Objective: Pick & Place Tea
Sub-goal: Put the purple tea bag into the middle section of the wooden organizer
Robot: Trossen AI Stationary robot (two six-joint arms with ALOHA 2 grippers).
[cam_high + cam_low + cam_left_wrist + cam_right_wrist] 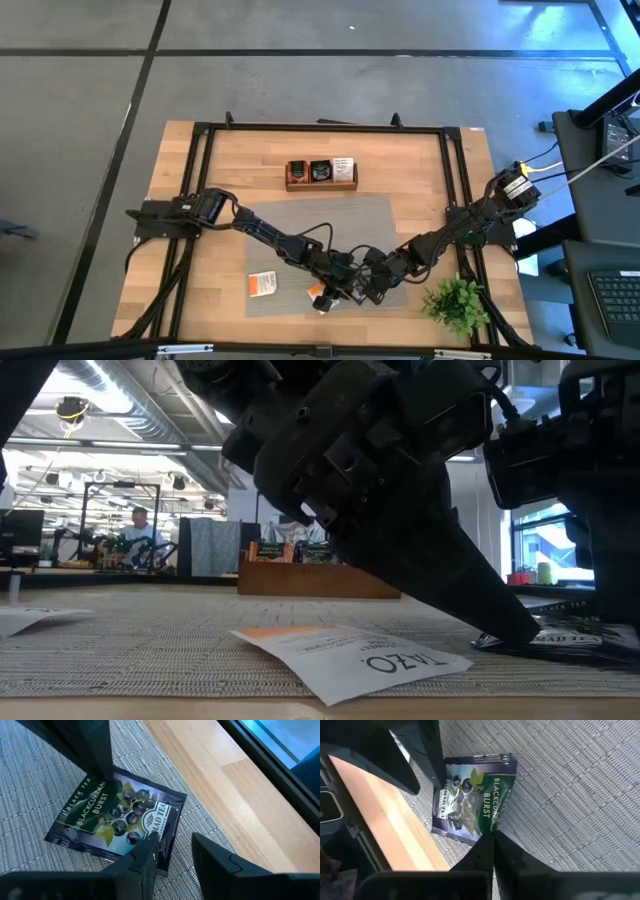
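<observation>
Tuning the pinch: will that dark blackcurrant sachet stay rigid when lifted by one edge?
Probably not. The blackcurrant sachet looks like thin flat foil, so it likely droops. Its glossy face may slip. The right end effector is shut on one edge, and the sachet likely weighs little.

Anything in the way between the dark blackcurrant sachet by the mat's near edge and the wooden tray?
Nothing visible. The right gripper is shut on the dark sachet, with the left gripper open beside it. From there to the wooden tray is bare grey mat.
</observation>
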